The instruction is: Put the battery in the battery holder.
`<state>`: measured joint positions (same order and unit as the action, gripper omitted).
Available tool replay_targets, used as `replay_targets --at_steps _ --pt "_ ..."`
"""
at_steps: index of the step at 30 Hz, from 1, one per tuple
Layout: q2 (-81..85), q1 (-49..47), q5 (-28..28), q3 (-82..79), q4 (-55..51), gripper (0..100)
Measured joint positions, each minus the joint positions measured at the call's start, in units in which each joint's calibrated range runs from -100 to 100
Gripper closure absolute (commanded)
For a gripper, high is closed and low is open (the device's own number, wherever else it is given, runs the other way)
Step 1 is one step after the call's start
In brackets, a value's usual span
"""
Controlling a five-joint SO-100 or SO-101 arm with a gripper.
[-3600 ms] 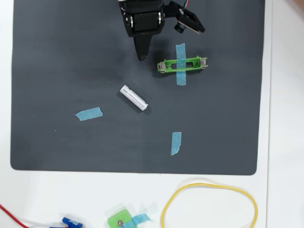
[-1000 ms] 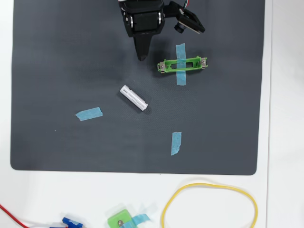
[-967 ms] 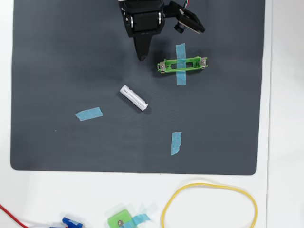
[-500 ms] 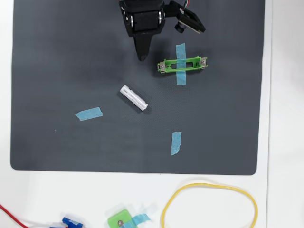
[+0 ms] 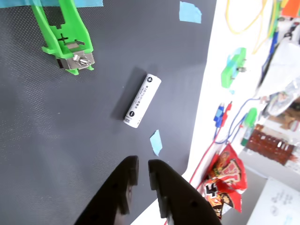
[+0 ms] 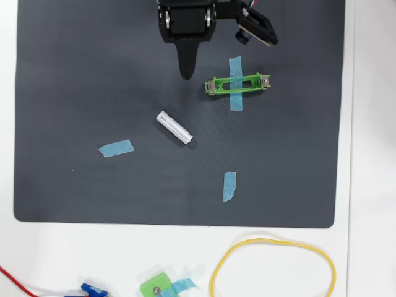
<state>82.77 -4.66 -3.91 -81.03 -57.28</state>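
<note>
Battery (image 6: 174,128) lies loose on the dark mat (image 6: 74,74), diagonal, mid-mat, apart from the battery holder (image 6: 238,84) taped down to its upper right in overhead view. Hand (image 5: 141,167) hovers empty near mat's top edge, fingers nearly pressed together, slim gap between.

The overhead view looks straight down from well above, taking in the whole dark mat (image 6: 93,93), the white table (image 6: 365,185) around it and the arm at the top edge. The wrist view rides low on the arm and looks obliquely across the mat (image 5: 47,154), close to its surface, with the gripper (image 5: 143,168) entering from the bottom edge. Both views share the battery (image 5: 142,101) (image 6: 174,128), the battery holder (image 5: 65,33) (image 6: 238,84) and the mat's far rim.
</note>
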Motion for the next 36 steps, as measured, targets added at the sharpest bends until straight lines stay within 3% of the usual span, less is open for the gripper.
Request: replay_targets --at_steps 8,14,19,26,36 --pt "-21.3 1.2 -6.3 15.3 0.0 100" --pt "-31.5 4.8 -16.9 21.1 0.7 100" --pt "-37.2 6.5 -23.2 21.5 9.1 100" --pt "-46.0 6.2 -22.5 21.9 14.3 100" --pt "-53.7 4.4 -14.5 29.3 11.1 100"
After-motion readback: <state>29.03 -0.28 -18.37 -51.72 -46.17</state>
